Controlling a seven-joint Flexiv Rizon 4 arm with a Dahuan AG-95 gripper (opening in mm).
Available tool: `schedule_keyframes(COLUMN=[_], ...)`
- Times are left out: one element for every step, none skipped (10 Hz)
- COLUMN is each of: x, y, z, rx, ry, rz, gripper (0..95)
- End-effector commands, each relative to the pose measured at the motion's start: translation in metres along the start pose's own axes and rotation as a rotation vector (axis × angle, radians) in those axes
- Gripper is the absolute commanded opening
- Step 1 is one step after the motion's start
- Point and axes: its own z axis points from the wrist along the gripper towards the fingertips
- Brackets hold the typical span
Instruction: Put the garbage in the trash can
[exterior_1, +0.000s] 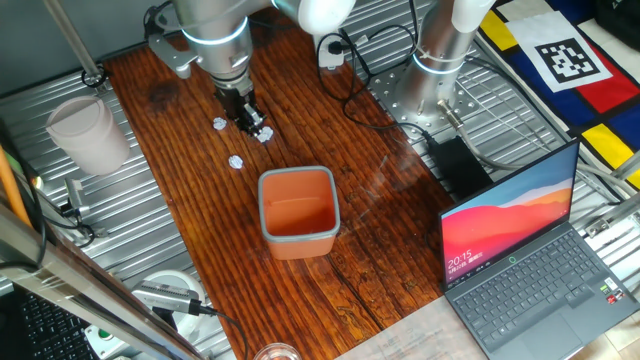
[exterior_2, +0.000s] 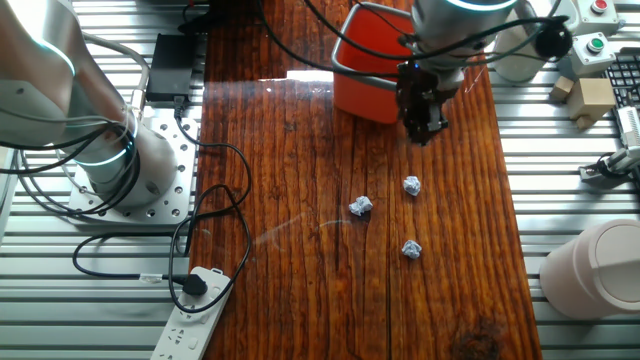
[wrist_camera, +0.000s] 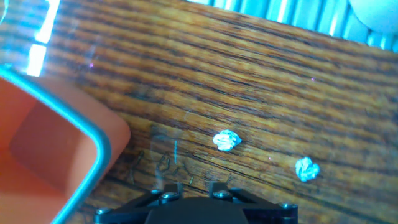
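Three tiny white-grey garbage scraps lie on the wooden table: one (exterior_1: 264, 133) beside my fingertips, one (exterior_1: 219, 124) further left, one (exterior_1: 236, 160) nearer the bin. The other fixed view shows them too (exterior_2: 412, 185) (exterior_2: 361, 206) (exterior_2: 411, 249). The hand view shows two (wrist_camera: 226, 140) (wrist_camera: 306, 168). The orange trash can (exterior_1: 298, 210) stands upright and looks empty; it also shows in the other fixed view (exterior_2: 370, 60) and the hand view (wrist_camera: 43, 137). My gripper (exterior_1: 252, 122) (exterior_2: 424, 128) (wrist_camera: 191, 190) hangs above the table between bin and scraps. Its fingers are about half open and hold nothing.
A translucent white cup (exterior_1: 90, 130) stands on the metal frame at the left. An open laptop (exterior_1: 530, 260) sits at the front right. A power strip (exterior_1: 335, 50) and cables lie near the second arm's base (exterior_1: 440, 60).
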Motion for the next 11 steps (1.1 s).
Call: schedule_keyframes(x=[-0.004,-0.009,-0.016,-0.019,-0.025,-0.029,-0.033,-0.035,-0.038,-0.041,-0.042], y=[-0.005,-0.012,-0.021,-0.027,-0.038,-0.045,-0.050,-0.053,-0.055,-0.055,-0.055], z=[0.007,0.013,0.020,0.025,0.038,0.051,0.062,0.069,0.077,0.087,0.093], rx=[0.003,0.008,0.021,0.032,0.036,0.037,0.041,0.038,0.032,0.034,0.036], ry=[0.003,0.007,0.013,0.015,0.013,0.013,0.005,0.000,-0.012,-0.013,-0.017], rz=[-0.055,-0.059,-0.072,-0.085,-0.103,-0.120,-0.128,-0.134,-0.146,-0.150,-0.151], gripper=[0.0,0.0,0.0,0.0,0.0,38.0,38.0,38.0,57.0,57.0,57.0])
